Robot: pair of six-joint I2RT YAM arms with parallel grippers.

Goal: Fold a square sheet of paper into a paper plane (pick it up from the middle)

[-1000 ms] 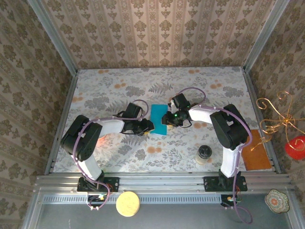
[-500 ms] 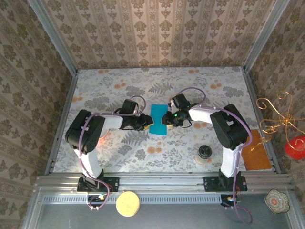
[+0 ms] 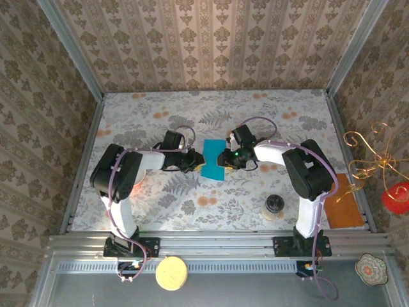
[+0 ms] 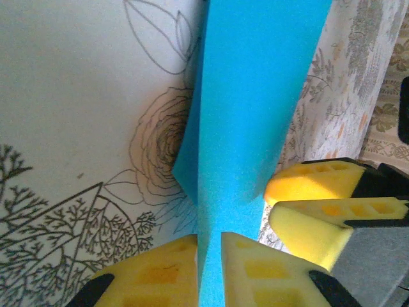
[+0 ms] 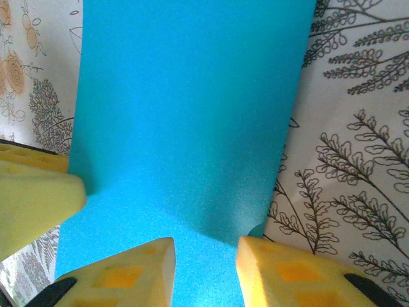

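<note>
Step in hand: middle pickup of the square sheet of paper [image 3: 213, 161], which sits at the centre of the worktop [image 3: 147, 121].

Left pincer [image 3: 195, 160] is at the sheet's 9 o'clock edge. In the left wrist view the paper runs straight through the narrow slot between its pads [image 4: 255, 262], and it is closing on the sheet. Right pincer [image 3: 228, 158] is at the 3 o'clock edge with paper between its fingers. It is not pinching yet: the wrist view shows a wide gap between the pads.

To do this well:
- Raise both pincers together and level, and keep the two grips opposite each other, so the sheet sags along a single line that can serve as the centre crease.
- Do not pull the grips apart, which risks a tear.
- Do not drive them together, which would buckle the sheet unevenly.

Materials:
- Paper: thin, matte teal, finely grained, with straight crisp edges. From above the outline is waisted like a bow tie, narrow at the grips. One edge curls near the left pads.
- Pads: yellow and soft-looking, with square recesses.
- Worktop: matte cloth with a floral print that looks low in friction, so I expect the sheet to slide easily.
</note>
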